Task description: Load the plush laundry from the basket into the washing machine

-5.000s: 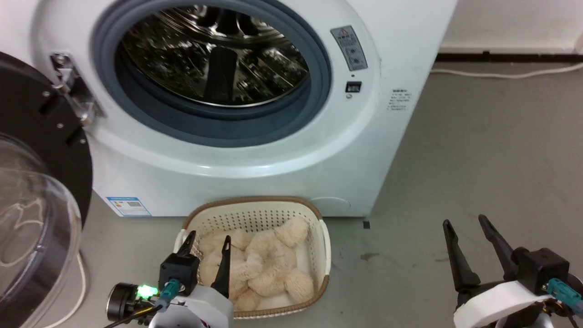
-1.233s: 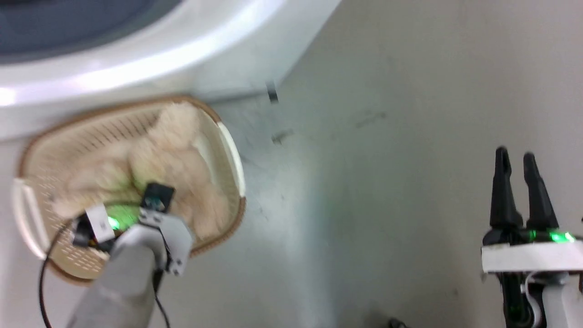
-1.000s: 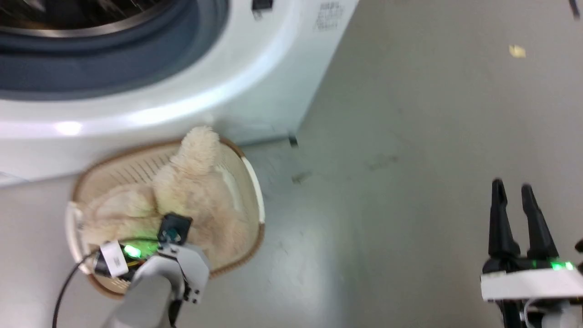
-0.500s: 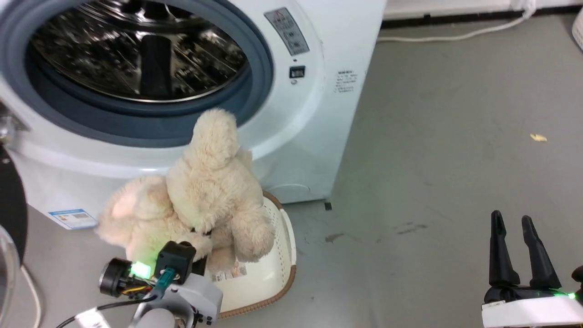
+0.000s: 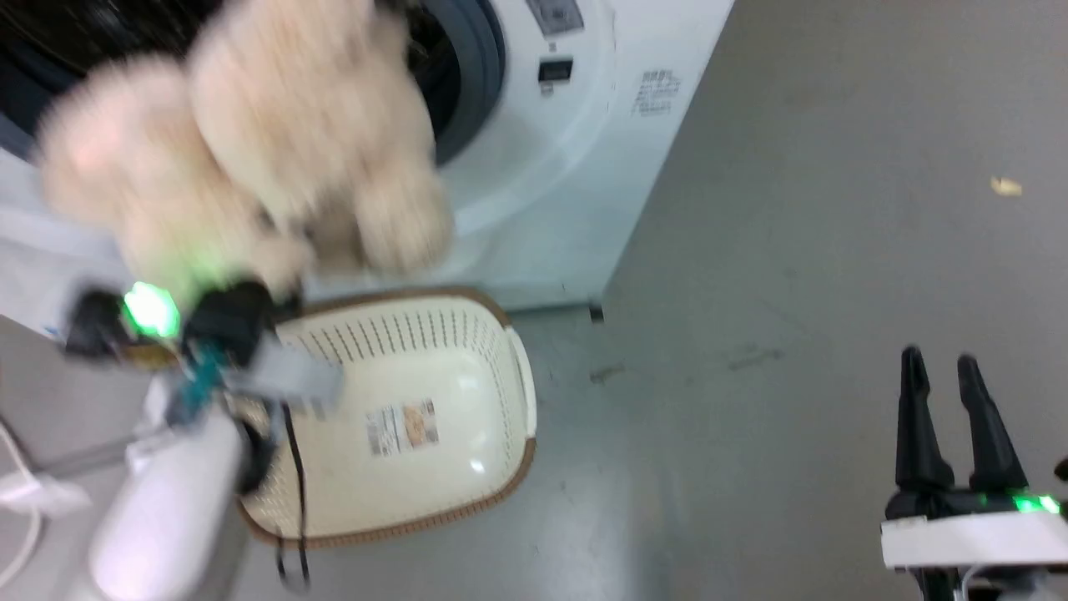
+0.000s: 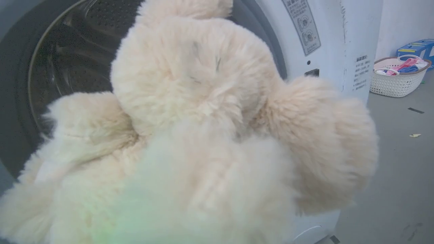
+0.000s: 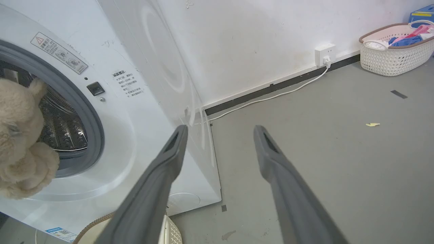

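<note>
The cream-beige plush laundry [image 5: 250, 142] hangs blurred in front of the washing machine [image 5: 567, 167], level with its grey-sealed opening. My left gripper [image 5: 242, 305] is below it and shut on it, its fingers buried in the fur. In the left wrist view the plush [image 6: 203, 118] covers the fingers, with the steel drum [image 6: 78, 64] behind it. The basket [image 5: 455, 367] stands on the floor under the plush, its bare bottom showing a label sticker. My right gripper [image 5: 943, 367] is open and holds nothing, low at the right over the floor; its gap [image 7: 220, 130] faces the washer's corner [image 7: 142, 112].
A second white basket [image 7: 393, 51] with coloured clothes stands by the far wall, beside a blue box [image 6: 418, 47]. A wall socket [image 7: 323, 54] feeds a white cable along the skirting. A small yellow scrap [image 5: 1005, 186] lies on the grey floor.
The left arm has lifted the plush out of the basket and up to the washer's opening. The head camera has shifted. The right gripper stays open but has moved and turned.
</note>
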Motion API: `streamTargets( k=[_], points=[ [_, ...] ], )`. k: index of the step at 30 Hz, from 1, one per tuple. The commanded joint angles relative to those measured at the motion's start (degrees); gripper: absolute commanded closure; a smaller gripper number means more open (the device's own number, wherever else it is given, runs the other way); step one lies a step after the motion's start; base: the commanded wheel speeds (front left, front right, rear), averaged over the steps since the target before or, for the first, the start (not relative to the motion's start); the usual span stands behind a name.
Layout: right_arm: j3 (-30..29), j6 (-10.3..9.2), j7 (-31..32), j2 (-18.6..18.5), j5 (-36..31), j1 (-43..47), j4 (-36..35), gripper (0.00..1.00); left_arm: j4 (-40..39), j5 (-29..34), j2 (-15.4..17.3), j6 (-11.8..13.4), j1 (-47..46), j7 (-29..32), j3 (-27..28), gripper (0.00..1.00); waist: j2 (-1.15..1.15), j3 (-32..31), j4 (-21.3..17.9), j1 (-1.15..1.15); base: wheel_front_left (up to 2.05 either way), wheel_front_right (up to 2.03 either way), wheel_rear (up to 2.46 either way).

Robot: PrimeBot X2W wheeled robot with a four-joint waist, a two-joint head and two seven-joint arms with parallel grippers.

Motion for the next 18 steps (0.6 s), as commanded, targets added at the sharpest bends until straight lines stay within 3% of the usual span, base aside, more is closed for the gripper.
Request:
streamTargets(
  k=[1,9,18],
  points=[
    [0.2,0.05,-0.2,0.0,0.4,-1.1,-0.2,0.00,-0.8,0.1,0.3,-0.2,-2.4,0.2,0.5,1.00,0.00,3.9,-1.2,-0.01,0.00,0.00,0.00],
    [-0.1,0.05,-0.2,0.0,2.4,-8.0,-0.3,0.00,4.3,2.4,5.2,-5.0,-22.9,10.5,0.6,1.00,0.00,14.6,-4.8,-0.01,0.00,0.00,0.00],
    [1.4,0.05,-0.2,0.0,6.0,-13.4,0.9,0.00,18.7,7.3,9.3,-9.8,-47.1,18.5,-2.4,1.00,0.00,22.8,-8.7,-0.01,0.00,0.00,0.00]
  ],
)
